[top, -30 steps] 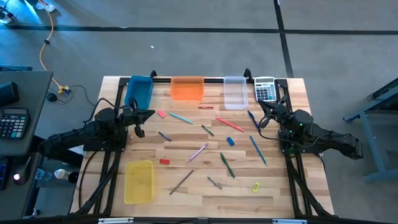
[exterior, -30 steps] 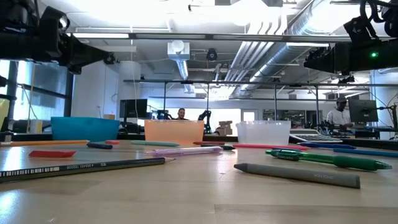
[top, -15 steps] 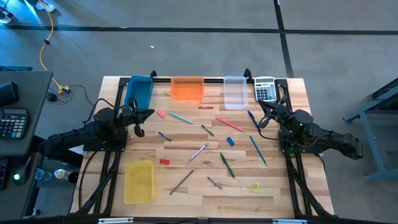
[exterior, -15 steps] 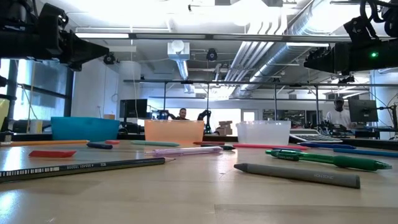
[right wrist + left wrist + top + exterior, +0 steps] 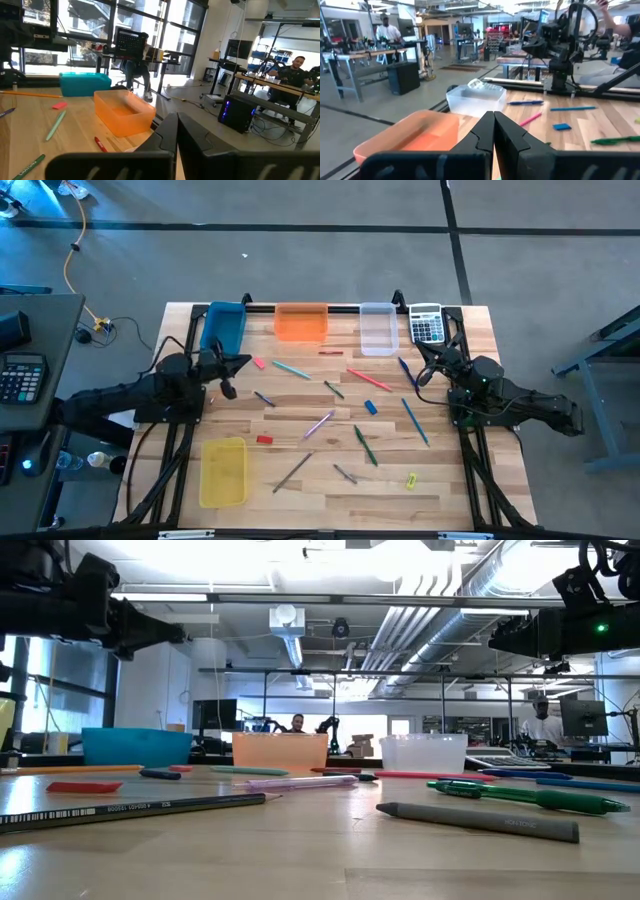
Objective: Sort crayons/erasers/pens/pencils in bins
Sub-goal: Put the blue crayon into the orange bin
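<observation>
A: Left to right, what was there?
B: The left gripper [image 5: 226, 376] hovered near the blue bin [image 5: 223, 326], fingers pressed together, empty. Pens and pencils lay scattered across the tabletop [image 5: 300, 485]. The right gripper [image 5: 427, 366], likewise closed and empty, waited beside the calculator [image 5: 427, 324].
A: Risks?
B: Descending closed would probably just nudge thin sticks away.

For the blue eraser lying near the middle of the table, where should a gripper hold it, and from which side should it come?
Probably from straight above. The blue eraser is a small flat block lying on the table, too low for a sideways approach. Close the fingers across its shorter sides. It lies apart from the pens around it, so there seems to be room. The right gripper, now shut, is the nearer one.
</observation>
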Robot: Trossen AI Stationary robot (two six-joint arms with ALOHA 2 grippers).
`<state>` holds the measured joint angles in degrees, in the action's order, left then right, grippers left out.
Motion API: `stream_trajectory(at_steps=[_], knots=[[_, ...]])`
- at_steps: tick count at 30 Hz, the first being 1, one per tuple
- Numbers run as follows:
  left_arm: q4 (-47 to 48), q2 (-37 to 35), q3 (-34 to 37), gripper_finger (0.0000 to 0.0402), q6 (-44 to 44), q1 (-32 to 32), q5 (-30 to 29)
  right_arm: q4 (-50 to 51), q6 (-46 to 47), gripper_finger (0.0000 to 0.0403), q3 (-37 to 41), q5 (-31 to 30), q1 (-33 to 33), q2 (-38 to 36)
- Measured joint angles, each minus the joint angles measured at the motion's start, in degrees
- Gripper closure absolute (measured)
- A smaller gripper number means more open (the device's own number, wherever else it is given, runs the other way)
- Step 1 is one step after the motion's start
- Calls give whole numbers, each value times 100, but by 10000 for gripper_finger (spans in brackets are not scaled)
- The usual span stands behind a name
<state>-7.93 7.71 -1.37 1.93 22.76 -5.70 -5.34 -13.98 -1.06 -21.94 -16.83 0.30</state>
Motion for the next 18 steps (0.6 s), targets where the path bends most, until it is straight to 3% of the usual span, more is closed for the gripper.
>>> stream_trajectory(at_steps=[18], knots=[[-262,974,0,401,-196,-450,-339,-1,0,402,0,1,1,0]])
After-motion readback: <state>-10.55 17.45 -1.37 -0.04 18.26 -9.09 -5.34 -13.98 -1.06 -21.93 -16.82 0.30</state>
